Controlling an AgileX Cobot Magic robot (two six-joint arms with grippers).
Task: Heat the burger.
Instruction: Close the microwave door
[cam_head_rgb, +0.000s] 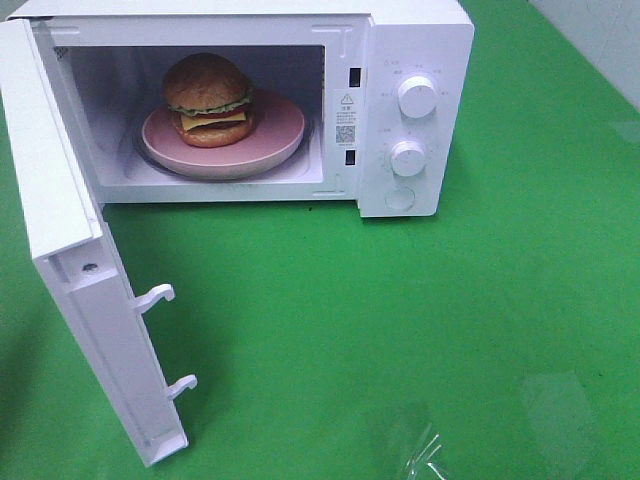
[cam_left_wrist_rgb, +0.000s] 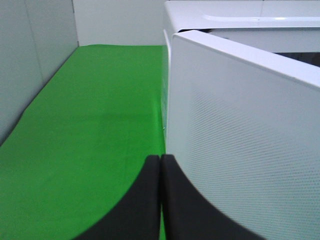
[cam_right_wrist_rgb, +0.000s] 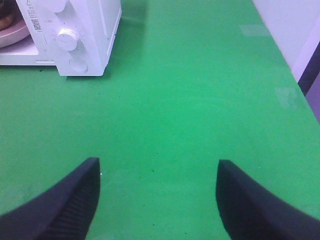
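The burger (cam_head_rgb: 208, 99), with a glossy brown bun, lettuce and cheese, sits on a pink plate (cam_head_rgb: 275, 140) inside the open white microwave (cam_head_rgb: 415, 60). The microwave door (cam_head_rgb: 70, 270) swings out toward the front left. In the left wrist view my left gripper (cam_left_wrist_rgb: 160, 172) is shut with nothing in it, right beside the door's outer face (cam_left_wrist_rgb: 240, 145). My right gripper (cam_right_wrist_rgb: 157, 172) is open and empty over the green cloth, well right of the microwave (cam_right_wrist_rgb: 80, 30). Neither gripper shows in the exterior high view.
Two white knobs (cam_head_rgb: 416, 97) and a round button (cam_head_rgb: 400, 198) are on the microwave's control panel. Green cloth (cam_head_rgb: 400, 330) covers the table. A grey wall (cam_left_wrist_rgb: 30, 60) borders the left side, and the table's right edge (cam_right_wrist_rgb: 295, 75) meets a white wall.
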